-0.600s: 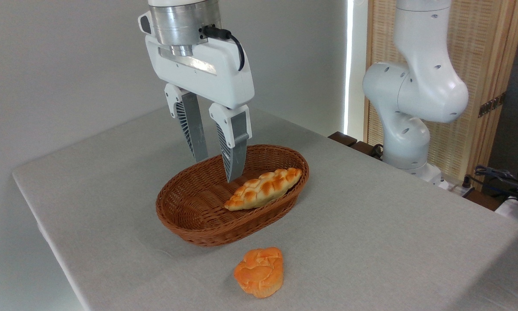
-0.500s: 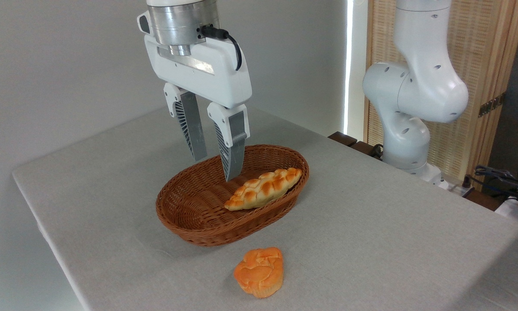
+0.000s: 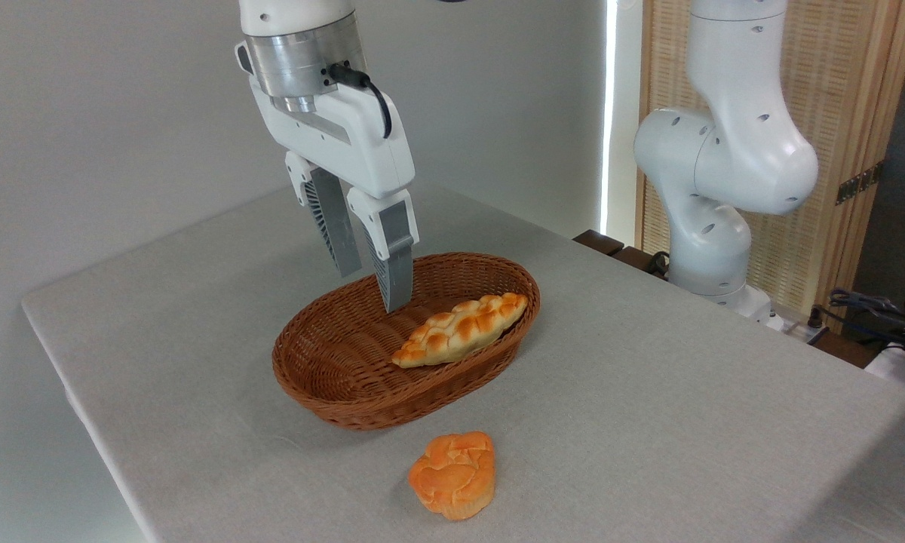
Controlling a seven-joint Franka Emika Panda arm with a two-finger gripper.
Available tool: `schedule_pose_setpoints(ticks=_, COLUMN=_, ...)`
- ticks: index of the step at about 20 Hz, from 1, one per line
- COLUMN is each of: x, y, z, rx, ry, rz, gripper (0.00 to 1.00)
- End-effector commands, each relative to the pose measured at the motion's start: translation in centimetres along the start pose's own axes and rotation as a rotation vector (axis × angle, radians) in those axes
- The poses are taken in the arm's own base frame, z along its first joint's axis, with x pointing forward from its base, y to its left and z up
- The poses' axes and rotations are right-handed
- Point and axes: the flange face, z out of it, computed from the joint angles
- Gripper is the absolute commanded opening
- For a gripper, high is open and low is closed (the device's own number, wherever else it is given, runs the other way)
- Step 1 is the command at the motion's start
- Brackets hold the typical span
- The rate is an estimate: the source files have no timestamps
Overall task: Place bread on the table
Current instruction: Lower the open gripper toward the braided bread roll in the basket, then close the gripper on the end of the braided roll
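The bread (image 3: 461,329) lies along the right inner wall of the basket (image 3: 324,377), not yet on the table (image 3: 648,392). My gripper (image 3: 373,286) hangs above its left side, empty, jaws parted. The orange bun (image 3: 452,474) sits clear in front

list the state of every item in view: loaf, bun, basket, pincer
long braided golden loaf: lying inside the basket, leaning on its right wall, not gripped
brown oval wicker basket: upright on the table, holding only the loaf
small round orange bun: resting on the grey cloth table, in front of the basket
pincer: open, empty, above the basket
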Motion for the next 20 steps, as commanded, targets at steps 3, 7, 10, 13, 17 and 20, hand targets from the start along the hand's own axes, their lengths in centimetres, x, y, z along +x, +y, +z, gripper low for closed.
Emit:
schedule_pose_setpoints(ticks=3, x=-0.7, y=4.0, z=2.3, rx=-0.037, ry=-0.051, rz=0.051, gripper=1.0)
schedule_pose_setpoints(ticks=7, x=-2.1, y=8.7, z=5.8, rx=-0.059, ry=-0.101, rz=0.114, gripper=1.0)
schedule_pose_setpoints(ticks=10, x=-2.5, y=10.6, z=9.7, rx=-0.105, ry=-0.165, rz=0.164, gripper=1.0)
schedule_pose_setpoints(ticks=13, x=-2.0, y=11.8, z=12.4, rx=-0.116, ry=-0.189, rz=0.19, gripper=1.0)
schedule_pose_setpoints(ticks=17, x=-1.5, y=12.4, z=13.7, rx=-0.116, ry=-0.204, rz=0.212, gripper=1.0)
schedule_pose_setpoints(ticks=20, x=-1.4, y=12.3, z=14.2, rx=-0.118, ry=-0.212, rz=0.214, gripper=1.0)
